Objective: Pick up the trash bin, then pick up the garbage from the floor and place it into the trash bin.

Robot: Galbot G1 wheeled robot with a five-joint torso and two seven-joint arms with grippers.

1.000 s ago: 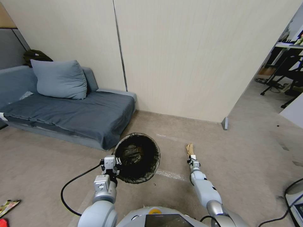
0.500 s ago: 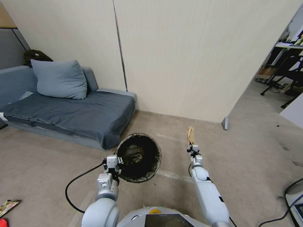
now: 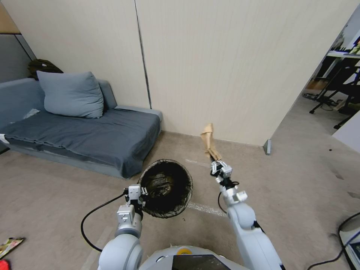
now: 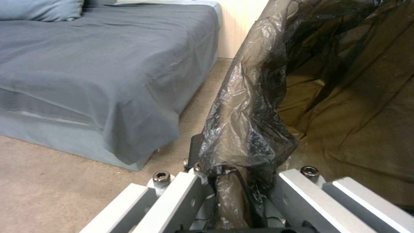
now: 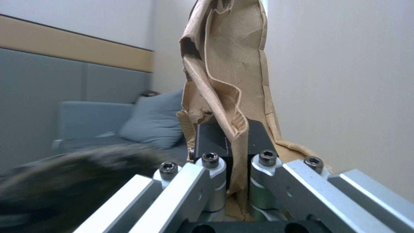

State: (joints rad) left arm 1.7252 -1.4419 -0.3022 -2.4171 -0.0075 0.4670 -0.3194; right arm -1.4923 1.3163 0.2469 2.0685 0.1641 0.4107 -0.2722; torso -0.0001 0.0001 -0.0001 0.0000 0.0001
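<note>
The trash bin [image 3: 167, 187], round and lined with a black bag, hangs above the carpet floor [image 3: 300, 176]. My left gripper [image 3: 135, 194] is shut on its left rim; in the left wrist view the black bag [image 4: 248, 129] is pinched between the jaws. My right gripper [image 3: 217, 165] is raised to the right of the bin and shut on a crumpled brown paper scrap [image 3: 208, 142], a piece of the garbage. In the right wrist view the brown paper scrap [image 5: 224, 81] stands up from the shut jaws. Some bright litter [image 3: 9, 245] lies on the floor at the near left edge.
A grey sofa [image 3: 86, 135] with a cushion [image 3: 71, 93] stands left of the bin against the beige wall [image 3: 225, 67]. Chair legs and a desk [image 3: 337, 86] show through the opening at the far right. A cable [image 3: 341, 240] lies at the near right.
My right gripper has risen from the floor with the brown paper scrap and swung up and left toward the bin. The left gripper and bin have barely shifted.
</note>
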